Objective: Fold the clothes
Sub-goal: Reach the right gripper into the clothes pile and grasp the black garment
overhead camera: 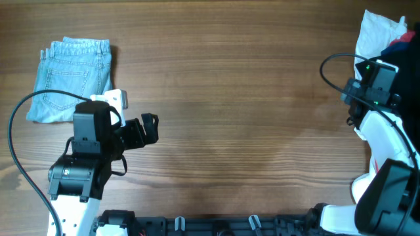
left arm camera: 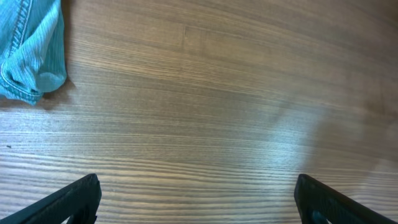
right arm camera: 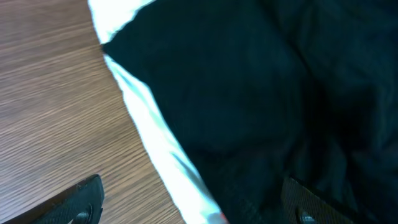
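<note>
Overhead, a wooden table (overhead camera: 249,98) is seen across the whole frame. At its right edge a heap of clothes (overhead camera: 384,33) is piled, partly cut off by the frame; a white piece (overhead camera: 377,29) is shown under a black one, with a red piece (overhead camera: 401,40) tucked against it. The right arm (overhead camera: 380,131) is stretched from the near right corner up to this heap. At the far left a folded pair of light-blue denim jeans (overhead camera: 72,78) is laid flat, waistband toward the far side, well apart from the heap. The left arm (overhead camera: 85,164) is placed just below the jeans, its wrist overlapping their near corner in this view. In the right wrist view a black garment (right arm camera: 261,93) is seen filling most of the picture, bordered on the table side by a white strip of cloth (right arm camera: 155,143); the right gripper (right arm camera: 193,208) is held over both with jaws spread wide, and nothing is clamped. The left gripper (overhead camera: 149,129) is pointed toward the table's middle, jaws spread fully over bare wood, holding nothing; in the left wrist view only a corner of the jeans is caught at the upper left.
</note>
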You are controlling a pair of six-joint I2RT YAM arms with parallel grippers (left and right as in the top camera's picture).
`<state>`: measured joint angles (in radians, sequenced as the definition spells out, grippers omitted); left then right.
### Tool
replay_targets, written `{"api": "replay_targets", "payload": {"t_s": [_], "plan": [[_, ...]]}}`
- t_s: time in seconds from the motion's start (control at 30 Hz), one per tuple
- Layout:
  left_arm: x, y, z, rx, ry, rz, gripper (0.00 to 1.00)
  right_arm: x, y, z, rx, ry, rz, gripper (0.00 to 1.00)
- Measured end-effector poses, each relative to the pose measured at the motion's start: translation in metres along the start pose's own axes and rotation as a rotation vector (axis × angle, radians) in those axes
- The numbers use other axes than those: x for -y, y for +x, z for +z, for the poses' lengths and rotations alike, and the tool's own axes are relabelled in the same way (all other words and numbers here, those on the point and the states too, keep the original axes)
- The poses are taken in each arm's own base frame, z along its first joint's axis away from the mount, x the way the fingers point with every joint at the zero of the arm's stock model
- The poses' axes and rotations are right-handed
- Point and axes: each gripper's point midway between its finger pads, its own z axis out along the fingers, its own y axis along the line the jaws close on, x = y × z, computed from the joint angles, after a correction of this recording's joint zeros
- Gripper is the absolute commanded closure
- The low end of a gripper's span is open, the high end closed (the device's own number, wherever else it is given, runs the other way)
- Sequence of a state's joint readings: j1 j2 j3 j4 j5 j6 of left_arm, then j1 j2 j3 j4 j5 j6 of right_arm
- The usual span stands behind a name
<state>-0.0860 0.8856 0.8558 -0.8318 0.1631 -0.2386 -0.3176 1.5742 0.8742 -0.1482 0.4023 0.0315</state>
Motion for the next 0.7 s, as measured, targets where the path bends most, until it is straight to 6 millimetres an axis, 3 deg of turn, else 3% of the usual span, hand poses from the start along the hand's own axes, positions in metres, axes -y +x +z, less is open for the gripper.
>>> {"api": "replay_targets", "payload": {"t_s": [0.27,0.63,0.7], "plan": [[0.0,0.001,0.0,-0.004,-0.001,-0.001,0.0,-0.003,0.021,0.037,-0.054,0.019,-0.065,0.13],[0.0,0.001,0.0,-0.005,-0.002,-0.001,0.0,-0.001,0.026,0.061,-0.045,0.072,-0.16,0.22],[0.0,0.001,0.0,-0.005,-0.002,-0.001,0.0,0.002,0.027,0.063,-0.047,0.079,-0.156,0.27]]}}
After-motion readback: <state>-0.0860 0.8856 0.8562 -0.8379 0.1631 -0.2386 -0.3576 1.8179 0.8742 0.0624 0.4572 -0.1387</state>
